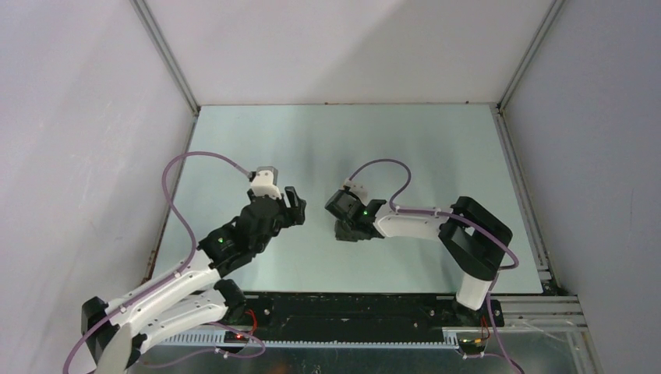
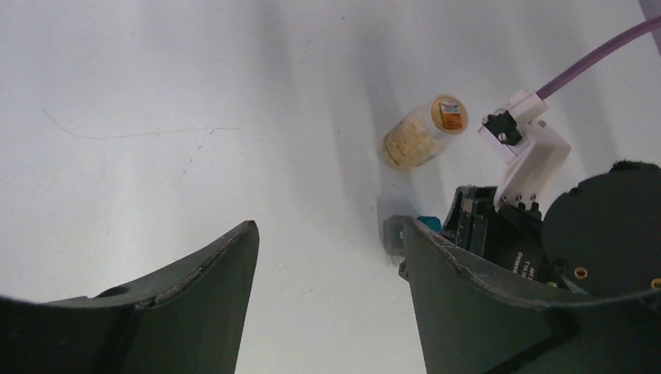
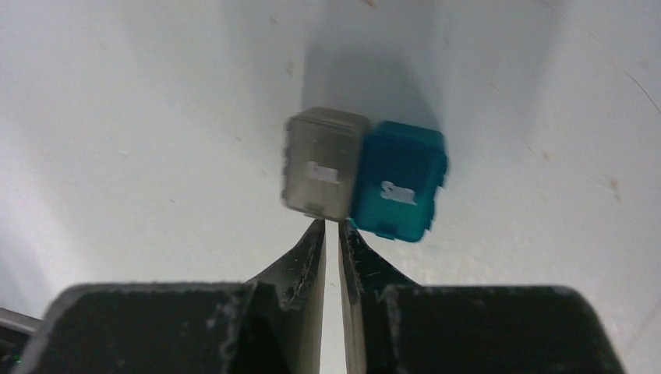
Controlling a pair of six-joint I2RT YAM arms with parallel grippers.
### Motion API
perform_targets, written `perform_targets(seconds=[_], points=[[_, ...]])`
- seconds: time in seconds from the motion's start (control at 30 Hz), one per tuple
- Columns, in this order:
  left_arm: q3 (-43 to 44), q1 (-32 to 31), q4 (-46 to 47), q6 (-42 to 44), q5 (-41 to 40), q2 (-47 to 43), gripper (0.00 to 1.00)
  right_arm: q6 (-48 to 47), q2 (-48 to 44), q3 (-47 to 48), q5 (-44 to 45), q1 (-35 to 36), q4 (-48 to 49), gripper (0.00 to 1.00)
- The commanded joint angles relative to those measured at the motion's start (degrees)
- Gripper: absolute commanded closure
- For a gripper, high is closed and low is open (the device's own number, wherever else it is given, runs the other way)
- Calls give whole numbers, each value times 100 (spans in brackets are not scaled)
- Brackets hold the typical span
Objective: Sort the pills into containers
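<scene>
Right wrist view showed your right gripper shut to a sliver, its tips touching the near edge where the grey case and teal case met side by side on the table; whether it pinched a lip there, I could not tell. Your left gripper hung wide and empty, the vial of pills standing beyond it. You likely needed a low, gentle pull, so that neither case slid or tipped.

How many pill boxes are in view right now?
2. A grey box and a teal box sit side by side, touching, just beyond the closed right hand. Others may be hidden.
</scene>
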Motion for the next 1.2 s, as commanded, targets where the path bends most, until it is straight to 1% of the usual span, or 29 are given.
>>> perform_targets(seconds=[0.0, 0.03, 0.13, 0.2, 0.23, 0.27, 0.3, 0.33, 0.37, 0.4, 0.43, 0.47, 0.5, 0.53, 0.63, 0.67, 0.8, 0.97, 1.17], points=[[168, 135, -150, -177, -257, -186, 26, -248, 155, 553, -50, -71, 343, 85], [168, 147, -169, -178, -258, -216, 26, -426, 130, 585, -73, -78, 335, 86], [169, 188, -241, -181, -243, -285, 25, -980, -100, 655, -429, -137, 233, 79], [163, 206, -246, -185, -241, -324, 25, -1409, -255, 656, -621, -197, 29, 71], [163, 224, -238, -198, -248, -335, 25, -1556, -328, 655, -686, -232, -148, 63], [160, 228, -231, -197, -253, -348, 25, -1854, -362, 658, -707, -264, -240, 58], [153, 245, -205, -203, -251, -347, 24, -2034, -394, 654, -758, -336, -398, 47], [155, 247, -197, -213, -250, -342, 24, -2450, -404, 658, -770, -373, -479, 42], [161, 254, -177, -220, -250, -340, 24, -2644, -387, 654, -752, -447, -631, 34], [163, 260, -170, -225, -245, -334, 24, -3106, -383, 644, -758, -481, -693, 31], [169, 264, -155, -234, -220, -327, 24, -3350, -384, 611, -793, -549, -752, 27], [172, 269, -150, -237, -208, -300, 24, -3884, -399, 579, -805, -576, -758, 26], [167, 280, -132, -244, -173, -292, 23, -4134, -436, 511, -849, -636, -747, 23], [166, 277, -134, -246, -159, -269, 23, -4551, -443, 494, -920, -677, -733, 22], [145, 295, -140, -286, -103, -235, 23, -5372, -347, 479, -1554, -837, -671, 21], [127, 298, -134, -289, -79, -233, 23, -5754, -315, 478, -1625, -839, -656, 21], [105, 326, -150, -293, -25, -263, 23, -6483, 37, 653, -1697, -821, -727, 23], [86, 355, -151, -267, 42, -329, 23, -6807, 361, 963, -1635, -832, -861, 28], [66, 371, -160, -278, 133, -359, 23, -6915, 435, 1021, -1586, -772, -638, 32]])
